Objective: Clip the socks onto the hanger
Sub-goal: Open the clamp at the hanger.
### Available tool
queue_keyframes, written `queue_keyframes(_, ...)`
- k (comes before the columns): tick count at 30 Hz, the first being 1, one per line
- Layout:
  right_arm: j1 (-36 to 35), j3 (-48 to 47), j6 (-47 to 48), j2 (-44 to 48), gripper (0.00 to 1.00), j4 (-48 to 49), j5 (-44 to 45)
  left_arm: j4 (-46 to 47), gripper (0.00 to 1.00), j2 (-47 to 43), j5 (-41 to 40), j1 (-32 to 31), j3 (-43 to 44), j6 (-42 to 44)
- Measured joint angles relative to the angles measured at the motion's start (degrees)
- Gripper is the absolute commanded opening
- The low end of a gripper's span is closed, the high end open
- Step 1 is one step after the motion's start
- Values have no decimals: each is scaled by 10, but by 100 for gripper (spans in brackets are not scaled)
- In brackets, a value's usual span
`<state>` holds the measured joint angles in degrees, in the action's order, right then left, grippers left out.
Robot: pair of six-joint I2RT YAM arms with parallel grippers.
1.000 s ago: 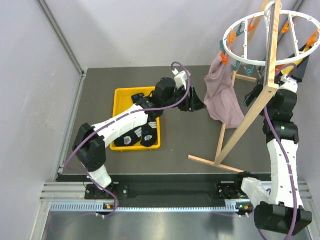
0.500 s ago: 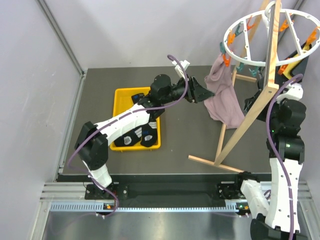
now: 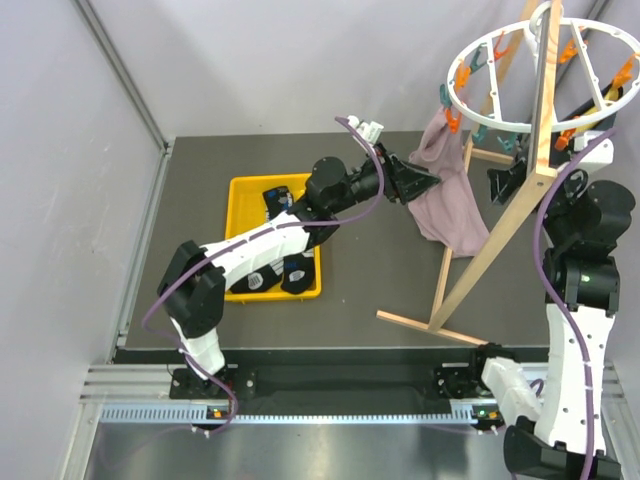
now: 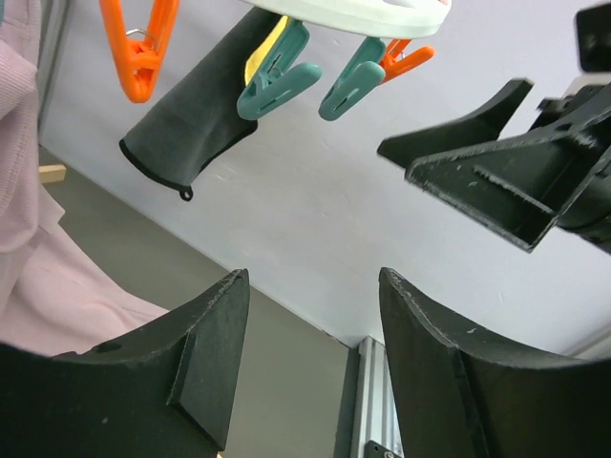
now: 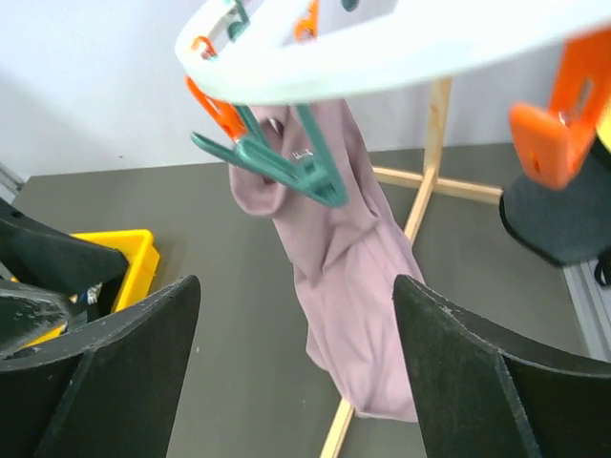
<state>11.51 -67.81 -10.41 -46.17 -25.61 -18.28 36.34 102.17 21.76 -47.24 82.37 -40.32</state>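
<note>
The socks (image 3: 283, 273) lie in the yellow tray (image 3: 240, 188), black with white patches; another dark piece (image 3: 272, 195) lies at the tray's far end. The hanger's white ring (image 3: 478, 116) stands at the far right on a wooden frame (image 3: 540, 120), with orange and teal clips. My left gripper (image 3: 420, 184) is open and empty, raised beside the pink cloth (image 3: 450, 205) below the ring; its wrist view (image 4: 313, 286) shows teal clips (image 4: 279, 76) overhead. My right gripper (image 3: 503, 182) is open and empty under the ring (image 5: 382, 48), facing the left one.
The pink cloth (image 5: 353, 277) hangs from an orange clip (image 4: 140, 48) on the ring's near-left rim. A black and yellow bag (image 4: 191, 119) hangs from the ring's right side. The frame's wooden feet (image 3: 430, 328) spread across the table right of the tray.
My left gripper has risen and moved slightly right beside the pink cloth under the ring. My right arm has lifted and its gripper has risen towards the ring.
</note>
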Motion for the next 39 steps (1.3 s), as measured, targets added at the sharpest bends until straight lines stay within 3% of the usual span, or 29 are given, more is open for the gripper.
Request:
queue_keyframes(13, 0, -45, 54, -50, 73, 70, -72, -68, 62, -76, -44, -2, -88, 76)
queue_keyframes(23, 0, -66, 80, -73, 61, 100, -97, -116, 62, -149, -47, -2, -124, 106)
queue_keyframes(39, -62, -73, 141, -100, 59, 98, -65, -157, 62, -165, -47, -2, -134, 133)
